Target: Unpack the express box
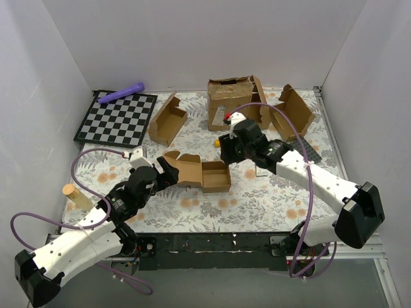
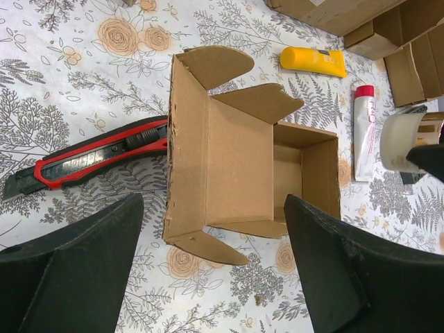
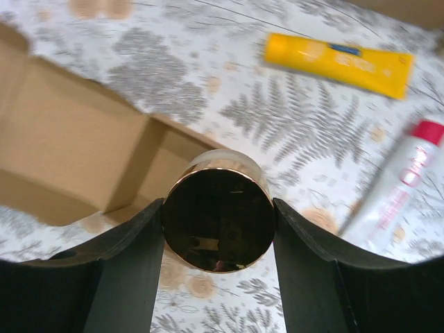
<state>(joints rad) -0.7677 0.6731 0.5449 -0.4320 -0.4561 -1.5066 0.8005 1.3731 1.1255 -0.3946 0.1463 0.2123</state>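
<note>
The express box (image 1: 207, 175) lies open at mid-table, lid flapped left; in the left wrist view its tray (image 2: 305, 173) looks bare. My left gripper (image 1: 168, 168) hovers at the lid's left end, open and empty, its jaws (image 2: 215, 277) wide apart above the cloth. My right gripper (image 1: 226, 146) is just right of and behind the box, shut on a round jar with a dark gold-rimmed lid (image 3: 218, 216), held above the cloth. The jar also shows in the left wrist view (image 2: 402, 139). The box's tray corner is in the right wrist view (image 3: 76, 152).
A red utility knife (image 2: 97, 156) lies left of the box. A yellow tube (image 2: 313, 61) and a white red-capped tube (image 2: 363, 132) lie behind and right of it. A large carton (image 1: 230, 101), two other mailer boxes (image 1: 168, 120) (image 1: 292, 112), a chessboard (image 1: 117, 117) and a wooden peg (image 1: 76, 196) surround.
</note>
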